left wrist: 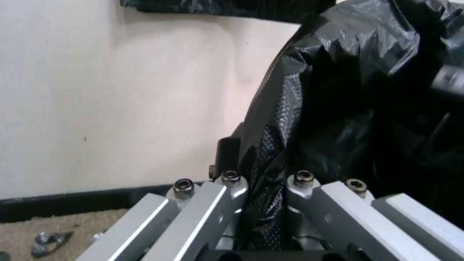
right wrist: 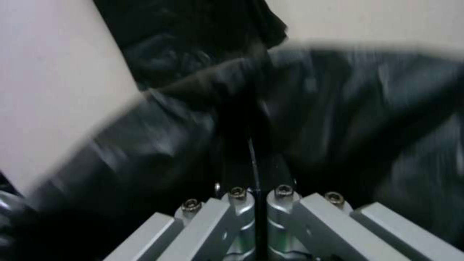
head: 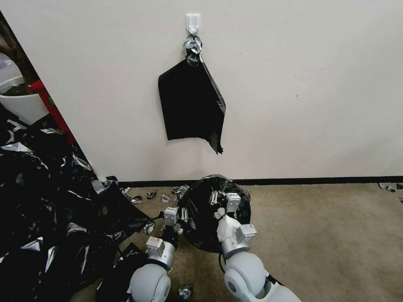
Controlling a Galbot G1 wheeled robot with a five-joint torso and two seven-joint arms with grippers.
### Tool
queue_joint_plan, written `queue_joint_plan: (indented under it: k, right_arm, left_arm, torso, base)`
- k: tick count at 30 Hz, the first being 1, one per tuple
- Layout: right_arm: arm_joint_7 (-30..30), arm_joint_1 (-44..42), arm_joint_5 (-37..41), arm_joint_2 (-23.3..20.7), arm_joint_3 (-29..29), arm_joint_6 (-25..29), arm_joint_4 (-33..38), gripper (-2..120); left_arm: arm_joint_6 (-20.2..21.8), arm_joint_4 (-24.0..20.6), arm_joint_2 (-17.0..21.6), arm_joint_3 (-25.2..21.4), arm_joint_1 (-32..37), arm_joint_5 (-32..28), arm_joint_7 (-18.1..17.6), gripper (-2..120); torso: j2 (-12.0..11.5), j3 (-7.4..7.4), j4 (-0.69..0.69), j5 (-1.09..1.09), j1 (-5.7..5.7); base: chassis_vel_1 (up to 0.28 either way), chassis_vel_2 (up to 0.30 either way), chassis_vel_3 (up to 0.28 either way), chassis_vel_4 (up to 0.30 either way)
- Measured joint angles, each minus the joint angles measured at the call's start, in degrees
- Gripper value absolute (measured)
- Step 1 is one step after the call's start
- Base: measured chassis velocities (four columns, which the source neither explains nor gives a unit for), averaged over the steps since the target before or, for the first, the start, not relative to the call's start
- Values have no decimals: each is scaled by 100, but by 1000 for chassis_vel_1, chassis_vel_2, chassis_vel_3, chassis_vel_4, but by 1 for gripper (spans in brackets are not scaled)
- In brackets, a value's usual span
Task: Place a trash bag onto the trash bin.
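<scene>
The glossy black trash bag bulges in a round shape on the carpet near the wall, between my two arms. It hides the trash bin. My left gripper is at the bag's left edge; in the left wrist view the left gripper is shut on a fold of the trash bag. My right gripper reaches over the top of the bag. In the right wrist view the right gripper is shut on a thin sheet of the trash bag.
A flat black bundle of bags hangs from a white wall hook. A heap of black plastic scraps covers the floor at left, below a white pot. Small scraps lie by the baseboard. Bare carpet stretches right.
</scene>
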Motion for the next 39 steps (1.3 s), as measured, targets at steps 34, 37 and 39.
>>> queue_joint_plan:
  k: [34,37,39]
  right_arm:
    - [490,740,1634,-365,-329,-2204,-615,0]
    - [575,818,1539,-420,-236,-2277,-708,0]
    - [656,838,1237,-457,-212,-2299,-789,0]
  left_arm:
    - [-768,-398,29,-105,504,452,990,5]
    - [-765,-459,49,-115,535,436,996,5]
    - [-712,-508,59,-110,548,427,996,5]
  torso:
    - [0,0,0,1,0]
    - [0,0,0,1,0]
    - [0,0,0,1,0]
  base:
    - [0,0,0,0]
    - [0,0,0,0]
    - [0,0,0,0]
